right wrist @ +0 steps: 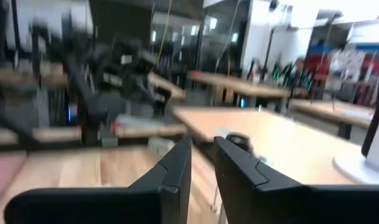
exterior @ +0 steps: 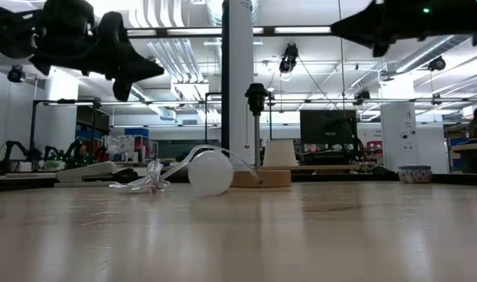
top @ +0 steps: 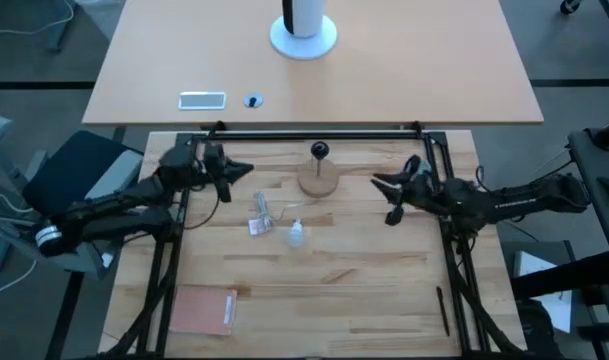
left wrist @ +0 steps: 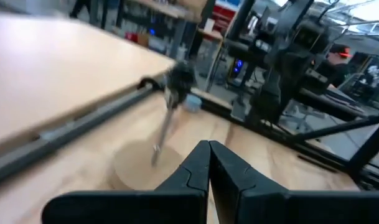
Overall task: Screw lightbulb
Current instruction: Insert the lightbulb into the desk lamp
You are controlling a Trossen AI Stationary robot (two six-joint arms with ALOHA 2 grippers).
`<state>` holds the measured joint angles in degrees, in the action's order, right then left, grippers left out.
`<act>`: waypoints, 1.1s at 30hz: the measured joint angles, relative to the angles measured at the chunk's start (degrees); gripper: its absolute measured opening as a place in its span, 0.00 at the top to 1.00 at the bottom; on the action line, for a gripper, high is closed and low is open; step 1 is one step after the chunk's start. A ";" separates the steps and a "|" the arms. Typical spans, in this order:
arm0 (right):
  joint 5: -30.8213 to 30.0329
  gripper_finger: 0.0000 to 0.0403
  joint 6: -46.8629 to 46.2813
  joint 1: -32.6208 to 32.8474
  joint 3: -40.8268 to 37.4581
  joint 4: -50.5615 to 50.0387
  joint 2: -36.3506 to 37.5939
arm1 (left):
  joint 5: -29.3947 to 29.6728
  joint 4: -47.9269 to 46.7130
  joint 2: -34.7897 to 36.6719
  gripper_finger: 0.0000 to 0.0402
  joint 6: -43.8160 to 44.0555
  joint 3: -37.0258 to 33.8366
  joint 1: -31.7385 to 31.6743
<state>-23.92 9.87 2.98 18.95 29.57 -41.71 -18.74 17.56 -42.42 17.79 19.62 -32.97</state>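
the lightbulb lies on its side on the wooden table, near the middle, free of both grippers. in the low view it shows as a frosted white globe resting on the tabletop, w/ a coiled clear cord just beside it; from above the cord sits next to the bulb on the left arm's side. behind them stands the socket stand: round wooden base w/ a thin metal stem and black socket on top, upright, empty, apart from the bulb.

left gripper hangs above the table near the back rail, on its own side of the wooden base; its fingers are pressed together, closed on nothing. right gripper hovers on the opp side of the base, also off the table; its fingers stand a little apart w/ a narrow gap, nothing between them.

a flat reddish-brown pad lies at the table's front corner on the left arm's side, well apart from the rest.
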 joint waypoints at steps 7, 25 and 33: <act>-0.01 0.83 -0.92 -0.02 12.01 -14.56 -10.38 | 0.63 8.20 -3.69 1.00 2.69 -5.92 12.96; 16.50 0.81 8.03 0.00 16.05 -21.12 -23.58 | 16.15 6.77 -28.38 1.00 1.45 1.18 34.84; 16.49 0.84 7.82 0.11 16.05 -19.30 -30.44 | 16.32 -2.30 -39.18 1.00 -0.80 8.82 34.84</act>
<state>-7.44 17.68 3.09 35.00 10.27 -72.16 -2.42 15.26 -81.60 16.99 28.44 1.87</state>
